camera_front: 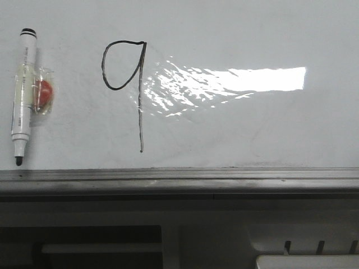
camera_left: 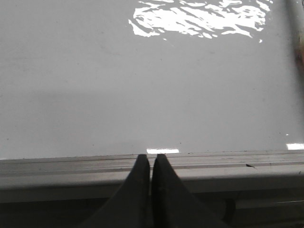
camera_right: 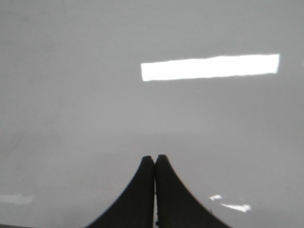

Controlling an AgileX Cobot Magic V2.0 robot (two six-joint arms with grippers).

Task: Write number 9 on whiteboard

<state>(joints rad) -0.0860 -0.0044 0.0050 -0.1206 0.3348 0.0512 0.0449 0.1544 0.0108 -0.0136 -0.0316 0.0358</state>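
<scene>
A black hand-drawn number 9 (camera_front: 125, 78) stands on the whiteboard (camera_front: 235, 134), its loop at upper left and its long tail running down towards the grey frame edge (camera_front: 179, 178). A white marker pen (camera_front: 23, 95) with a black tip lies on the board at far left, with a small clear wrapper holding something orange (camera_front: 44, 95) beside it. Neither gripper shows in the front view. My left gripper (camera_left: 151, 156) is shut and empty over the board's frame edge (camera_left: 228, 166). My right gripper (camera_right: 155, 157) is shut and empty over plain white board (camera_right: 71, 95).
A wrinkled glare patch (camera_front: 224, 84) lies right of the 9 and also shows in the left wrist view (camera_left: 199, 19). Pale furniture with dark slots (camera_front: 303, 246) sits below the frame.
</scene>
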